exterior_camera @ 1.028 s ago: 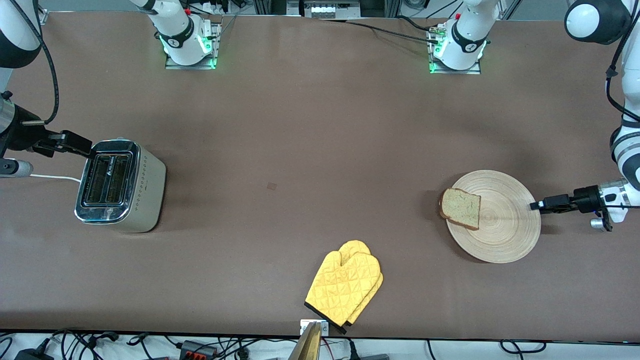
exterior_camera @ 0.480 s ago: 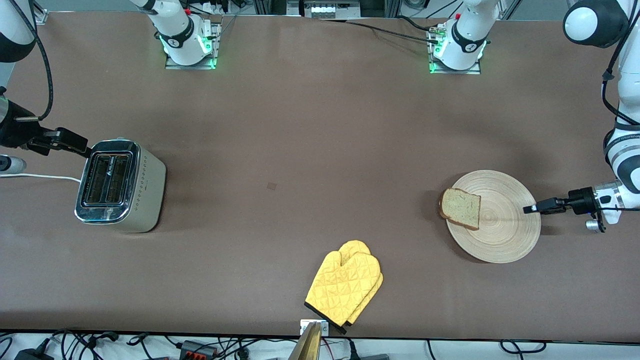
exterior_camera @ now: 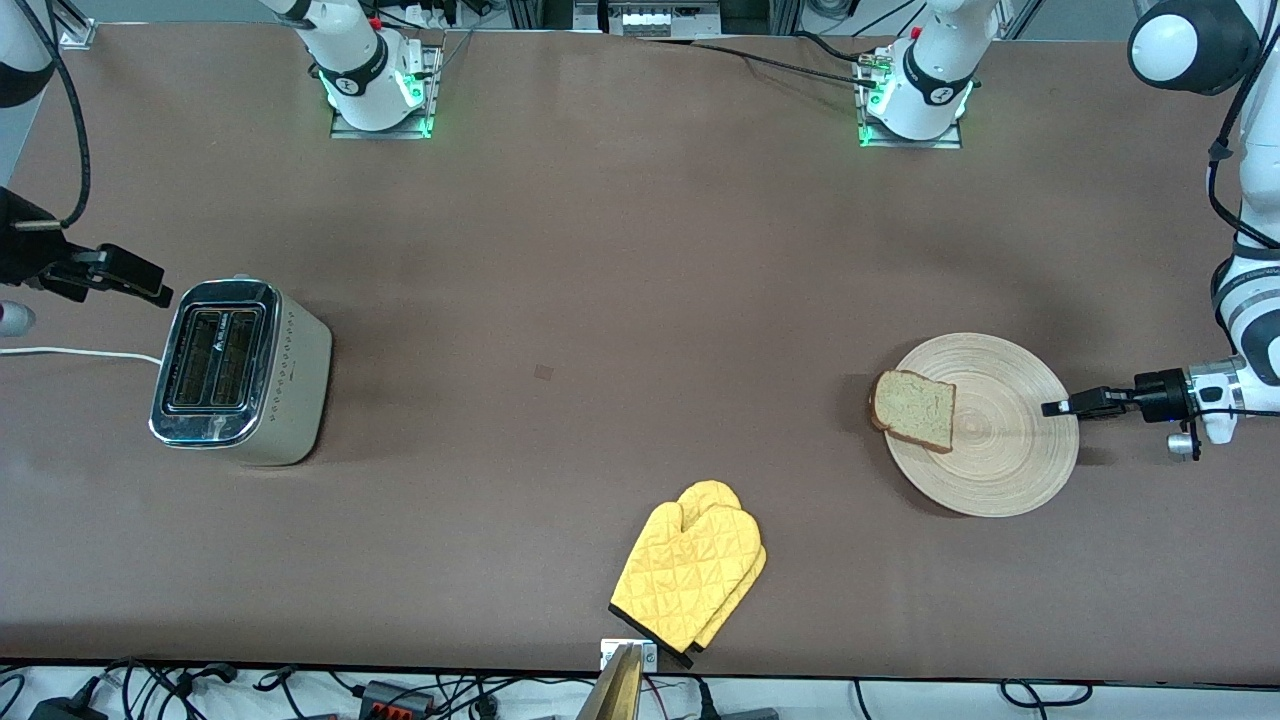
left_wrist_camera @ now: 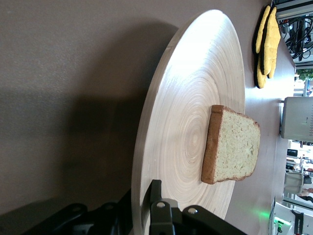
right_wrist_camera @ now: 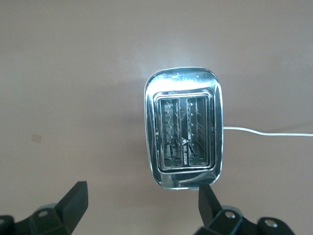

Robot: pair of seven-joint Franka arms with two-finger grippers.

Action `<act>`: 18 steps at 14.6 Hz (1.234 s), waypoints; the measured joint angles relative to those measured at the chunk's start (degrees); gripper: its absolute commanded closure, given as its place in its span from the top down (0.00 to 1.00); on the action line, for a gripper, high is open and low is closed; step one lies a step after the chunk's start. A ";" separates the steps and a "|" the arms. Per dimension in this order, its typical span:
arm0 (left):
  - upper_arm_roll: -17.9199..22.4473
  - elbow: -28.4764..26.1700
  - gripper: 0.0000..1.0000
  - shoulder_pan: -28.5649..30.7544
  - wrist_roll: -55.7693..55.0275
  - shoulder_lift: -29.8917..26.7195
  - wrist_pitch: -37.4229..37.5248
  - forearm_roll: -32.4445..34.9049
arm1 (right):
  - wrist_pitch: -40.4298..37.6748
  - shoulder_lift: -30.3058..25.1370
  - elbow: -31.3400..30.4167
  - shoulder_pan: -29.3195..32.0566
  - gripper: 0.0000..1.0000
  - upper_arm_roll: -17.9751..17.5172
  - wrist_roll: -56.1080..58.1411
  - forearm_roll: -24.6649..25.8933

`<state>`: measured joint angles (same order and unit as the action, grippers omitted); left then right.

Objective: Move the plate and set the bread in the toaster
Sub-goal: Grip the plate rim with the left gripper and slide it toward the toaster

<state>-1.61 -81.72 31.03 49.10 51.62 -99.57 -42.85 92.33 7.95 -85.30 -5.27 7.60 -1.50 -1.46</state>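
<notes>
Front view shows you the left gripper [exterior_camera: 1052,408] pinching the plate [exterior_camera: 1010,470] to move it, right gripper [exterior_camera: 150,290] open.

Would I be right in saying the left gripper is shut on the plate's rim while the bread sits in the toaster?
Not quite: the bread lies on the plate, as the front view shows; the toaster slots are empty. The left gripper is indeed shut on the plate's rim.

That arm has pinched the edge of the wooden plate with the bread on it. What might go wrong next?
1. The left gripper holds the plate only at its rim, so the plate may slip or tip.
2. The bread lies loose, overhanging the plate's edge toward the toaster; a jerk might slide it off.
3. The yellow oven mitts might obstruct a low move.
</notes>
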 measured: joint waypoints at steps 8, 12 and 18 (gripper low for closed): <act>-0.99 0.09 0.01 -0.18 -1.57 0.01 4.58 -0.13 | -1.15 0.21 -0.06 0.21 1.00 0.10 2.35 0.00; -3.28 0.09 0.01 -0.69 -10.37 0.05 7.17 -1.16 | -3.27 0.22 -0.06 0.22 1.00 0.10 2.34 0.00; -10.93 -2.19 0.01 -1.35 -12.55 0.04 6.63 -1.27 | -3.79 0.22 -0.06 0.22 1.00 0.09 2.44 0.00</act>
<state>-12.54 -83.91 29.68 36.54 51.66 -92.93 -44.12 88.54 8.17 -85.36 -5.05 7.69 0.95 -1.46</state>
